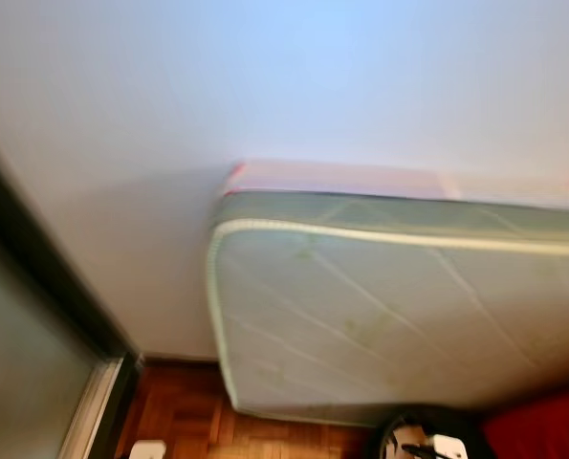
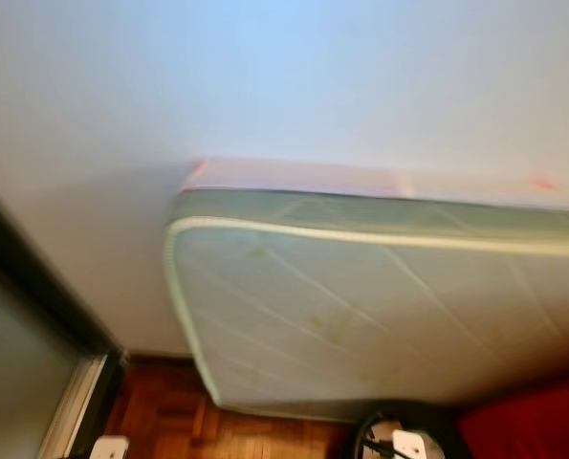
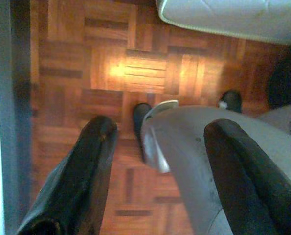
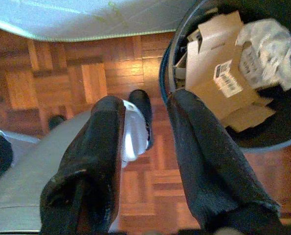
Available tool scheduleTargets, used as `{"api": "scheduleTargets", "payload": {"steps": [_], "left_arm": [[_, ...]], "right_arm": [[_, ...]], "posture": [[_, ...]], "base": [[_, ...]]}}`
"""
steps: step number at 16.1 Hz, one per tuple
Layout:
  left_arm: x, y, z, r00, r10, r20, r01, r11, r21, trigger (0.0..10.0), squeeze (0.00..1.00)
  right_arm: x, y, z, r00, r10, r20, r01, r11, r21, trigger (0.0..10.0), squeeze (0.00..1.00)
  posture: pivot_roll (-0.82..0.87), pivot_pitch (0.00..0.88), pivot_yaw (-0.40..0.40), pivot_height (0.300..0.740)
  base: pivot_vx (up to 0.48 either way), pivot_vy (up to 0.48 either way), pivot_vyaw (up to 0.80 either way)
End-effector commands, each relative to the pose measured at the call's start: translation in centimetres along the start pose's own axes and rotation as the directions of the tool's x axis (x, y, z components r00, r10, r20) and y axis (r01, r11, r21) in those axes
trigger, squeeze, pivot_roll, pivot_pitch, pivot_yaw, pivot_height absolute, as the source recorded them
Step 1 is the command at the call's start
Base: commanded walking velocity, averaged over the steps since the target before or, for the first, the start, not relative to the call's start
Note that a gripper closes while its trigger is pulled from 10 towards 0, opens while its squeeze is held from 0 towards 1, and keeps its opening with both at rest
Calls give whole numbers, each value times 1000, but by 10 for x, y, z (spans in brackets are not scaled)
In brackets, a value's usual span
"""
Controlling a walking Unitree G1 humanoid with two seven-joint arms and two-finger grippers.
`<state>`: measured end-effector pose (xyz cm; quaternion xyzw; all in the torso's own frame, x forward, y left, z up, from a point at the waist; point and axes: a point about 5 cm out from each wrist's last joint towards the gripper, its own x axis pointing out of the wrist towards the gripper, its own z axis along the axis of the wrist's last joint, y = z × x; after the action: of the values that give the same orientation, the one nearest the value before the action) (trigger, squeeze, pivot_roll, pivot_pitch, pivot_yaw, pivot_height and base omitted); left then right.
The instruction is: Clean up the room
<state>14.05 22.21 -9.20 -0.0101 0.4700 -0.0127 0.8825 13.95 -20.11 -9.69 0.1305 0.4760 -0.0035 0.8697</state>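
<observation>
One mattress (image 1: 389,306) is leaning against the white wall (image 1: 294,86), its corner hanging over the parquet floor (image 3: 111,73).
One dark bin (image 4: 170,58), cut off at the frame edge, is holding cardboard boxes (image 4: 218,73) and crumpled plastic (image 4: 262,44). Left gripper (image 3: 155,161) and right gripper (image 4: 145,147) are hanging spread apart, gripping nothing.

Brown wooden parquet floor (image 4: 33,83) under a leaning mattress

A pale green quilted mattress (image 1: 389,306) stands on it against the wall, near a dark round bin (image 4: 282,142) holding cardboard and crumpled paper.
</observation>
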Motion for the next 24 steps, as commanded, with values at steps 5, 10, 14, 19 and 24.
{"api": "scheduleTargets", "payload": {"steps": [5,10,14,19,24], "left_arm": [[5,-38,-11,998,-60,-32,60,998,-7,10000,0],[6,-44,-13,997,-69,-39,69,998,3,10000,0],[5,-39,-13,997,-62,-42,62,998,7,10000,0],[5,-35,-10,998,-55,-35,55,998,20,10000,0],[2,-33,-19,997,-48,-60,52,996,66,10000,0]], "right_arm": [[-2,-4,-6,1000,-10,-24,10,1000,6,10000,0],[-2,-3,-6,1000,-6,-27,6,1000,9,10000,0],[-2,-2,-9,999,-5,-32,5,1000,8,10000,0],[-1,-3,-3,1000,-16,-7,17,1000,15,10000,0],[-1,-2,2,999,-22,32,20,998,56,10000,0]], "posture": [[72,100,-50,740],[70,103,-48,740],[66,74,-36,740],[50,13,-18,740],[46,0,-17,740]], "base": [[0,0,-763],[0,0,-763],[0,0,-763],[0,0,-761],[0,-183,0]]}}
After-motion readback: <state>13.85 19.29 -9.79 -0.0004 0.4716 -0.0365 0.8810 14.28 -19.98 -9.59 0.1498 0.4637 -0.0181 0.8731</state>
